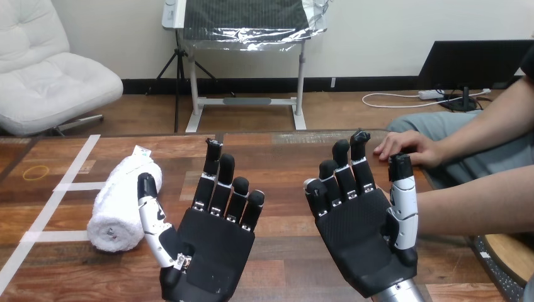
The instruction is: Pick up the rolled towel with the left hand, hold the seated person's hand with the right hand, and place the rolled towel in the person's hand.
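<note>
Rolled towel [123,201] lies on surface [283,157] just left of left hand [211,248], beside its thumb, long axis pointing away from robot. Left hand nearer; fingers [225,170] straight, released, grasping nothing. Right hand [359,233] likewise released; person's hand [409,148] just beyond its fingertips.

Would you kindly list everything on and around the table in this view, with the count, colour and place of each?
table: one, brown wood, across the view.
rolled towel: one, white, lying on the table's left part.
thin loop: one, yellow, flat at the table's far left.
tape strips: several, white, stuck on the table's left part.
person's hand: one, resting at the table's far right edge, holding nothing.
left robot hand: one, black and white, left of centre, palm up, fingers straight, holding nothing.
right robot hand: one, black and white, right of centre, palm up, fingers straight, holding nothing.
</note>
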Available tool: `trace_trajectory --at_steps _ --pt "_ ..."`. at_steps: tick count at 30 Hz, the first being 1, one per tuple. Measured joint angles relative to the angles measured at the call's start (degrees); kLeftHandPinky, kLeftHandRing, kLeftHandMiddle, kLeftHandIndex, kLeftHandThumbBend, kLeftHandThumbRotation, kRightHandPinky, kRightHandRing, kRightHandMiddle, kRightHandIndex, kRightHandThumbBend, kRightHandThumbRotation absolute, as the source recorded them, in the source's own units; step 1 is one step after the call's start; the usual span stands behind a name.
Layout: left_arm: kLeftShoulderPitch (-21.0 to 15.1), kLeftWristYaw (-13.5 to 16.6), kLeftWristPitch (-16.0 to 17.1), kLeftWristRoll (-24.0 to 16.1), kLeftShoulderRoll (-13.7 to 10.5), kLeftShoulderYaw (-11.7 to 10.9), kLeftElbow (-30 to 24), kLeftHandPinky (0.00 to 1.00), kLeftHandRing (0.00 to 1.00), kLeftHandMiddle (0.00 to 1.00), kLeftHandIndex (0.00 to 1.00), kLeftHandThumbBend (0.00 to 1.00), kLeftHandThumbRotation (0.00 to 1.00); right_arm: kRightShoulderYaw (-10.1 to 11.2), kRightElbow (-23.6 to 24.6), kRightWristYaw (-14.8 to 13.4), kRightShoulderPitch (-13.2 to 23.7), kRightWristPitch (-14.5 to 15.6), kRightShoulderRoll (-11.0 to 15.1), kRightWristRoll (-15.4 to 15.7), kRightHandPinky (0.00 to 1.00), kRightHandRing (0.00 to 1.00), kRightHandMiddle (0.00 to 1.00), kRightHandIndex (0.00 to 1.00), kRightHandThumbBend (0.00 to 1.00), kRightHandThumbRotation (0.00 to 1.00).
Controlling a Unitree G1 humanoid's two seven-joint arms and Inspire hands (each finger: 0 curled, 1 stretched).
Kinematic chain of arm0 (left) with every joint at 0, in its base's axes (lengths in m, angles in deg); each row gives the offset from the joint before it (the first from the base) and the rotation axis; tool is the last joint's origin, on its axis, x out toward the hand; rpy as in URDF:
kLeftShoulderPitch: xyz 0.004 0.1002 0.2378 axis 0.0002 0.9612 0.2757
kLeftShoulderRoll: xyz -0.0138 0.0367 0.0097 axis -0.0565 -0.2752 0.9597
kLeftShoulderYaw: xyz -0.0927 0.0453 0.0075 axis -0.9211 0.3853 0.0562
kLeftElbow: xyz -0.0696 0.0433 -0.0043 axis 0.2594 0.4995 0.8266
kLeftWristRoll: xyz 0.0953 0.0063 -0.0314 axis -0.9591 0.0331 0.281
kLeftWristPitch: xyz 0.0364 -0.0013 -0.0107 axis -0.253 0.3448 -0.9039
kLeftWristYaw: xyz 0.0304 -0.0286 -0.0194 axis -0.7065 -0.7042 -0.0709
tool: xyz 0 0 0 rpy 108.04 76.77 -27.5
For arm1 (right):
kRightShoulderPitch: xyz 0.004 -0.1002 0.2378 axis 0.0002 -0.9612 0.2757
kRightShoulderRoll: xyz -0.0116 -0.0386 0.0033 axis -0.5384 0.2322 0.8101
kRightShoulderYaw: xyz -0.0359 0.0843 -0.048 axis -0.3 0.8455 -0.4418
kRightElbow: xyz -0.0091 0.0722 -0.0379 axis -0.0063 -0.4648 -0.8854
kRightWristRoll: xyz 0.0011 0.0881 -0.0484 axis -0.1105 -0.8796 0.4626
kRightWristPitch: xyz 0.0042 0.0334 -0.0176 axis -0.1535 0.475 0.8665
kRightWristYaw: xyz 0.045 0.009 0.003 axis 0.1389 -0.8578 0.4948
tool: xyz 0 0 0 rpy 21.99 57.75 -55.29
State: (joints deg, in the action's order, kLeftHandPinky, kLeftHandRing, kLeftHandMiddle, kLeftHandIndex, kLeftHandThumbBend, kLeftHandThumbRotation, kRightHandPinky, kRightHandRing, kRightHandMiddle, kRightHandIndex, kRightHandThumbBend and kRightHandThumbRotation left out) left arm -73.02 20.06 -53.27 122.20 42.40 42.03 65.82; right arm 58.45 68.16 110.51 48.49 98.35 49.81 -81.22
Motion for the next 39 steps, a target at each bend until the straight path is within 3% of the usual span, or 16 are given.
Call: trace_trajectory --at_steps 39 --pt "0.0 0.7 0.0 0.5 0.0 0.0 0.0 0.43 0.51 0.63 0.73 0.61 0.86 0.1 0.0 0.1 0.0 1.3 0.0 0.0 0.33 0.48 0.58 0.59 0.68 0.22"
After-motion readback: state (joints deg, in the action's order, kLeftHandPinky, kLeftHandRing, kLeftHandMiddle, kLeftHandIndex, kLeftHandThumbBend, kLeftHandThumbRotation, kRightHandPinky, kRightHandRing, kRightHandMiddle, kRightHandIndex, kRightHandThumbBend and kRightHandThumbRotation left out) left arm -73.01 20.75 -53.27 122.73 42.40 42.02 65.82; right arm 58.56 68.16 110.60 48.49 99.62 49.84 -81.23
